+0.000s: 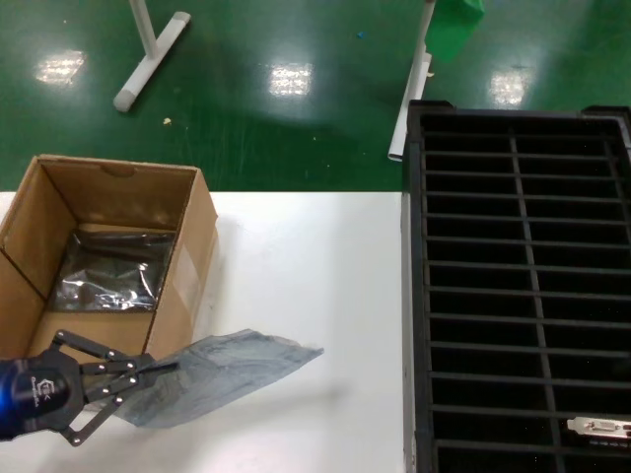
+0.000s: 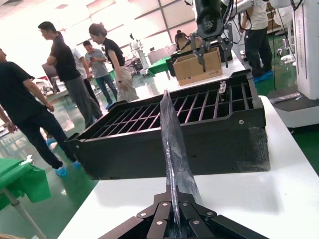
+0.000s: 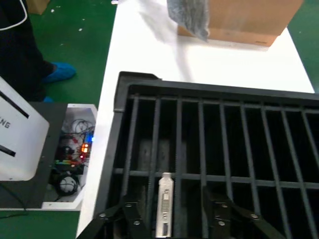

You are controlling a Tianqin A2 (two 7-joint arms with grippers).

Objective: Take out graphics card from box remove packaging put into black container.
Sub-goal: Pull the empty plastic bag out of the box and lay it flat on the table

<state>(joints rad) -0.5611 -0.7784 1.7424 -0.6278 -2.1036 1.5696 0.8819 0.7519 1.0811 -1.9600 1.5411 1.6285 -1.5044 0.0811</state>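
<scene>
My left gripper (image 1: 163,372) (image 2: 174,206) is shut on one end of the packaging (image 1: 232,370) (image 2: 172,134), a crinkly grey bag. The bag stretches out over the white table just in front of the box (image 1: 187,266) (image 3: 244,20). In the black container (image 1: 523,296) (image 2: 199,134) (image 3: 199,129) the graphics card (image 1: 598,428) (image 3: 165,204) stands in a near slot, only its silver bracket showing. My right gripper (image 3: 173,211) hovers open above that bracket, one finger on each side and clear of it. It does not appear in the head view.
Another shiny grey bag (image 1: 108,271) lies on the floor of the box. The white table (image 1: 315,266) ends at green floor with white stand legs (image 1: 148,54). People (image 2: 65,64) and a box (image 2: 199,64) stand beyond the container.
</scene>
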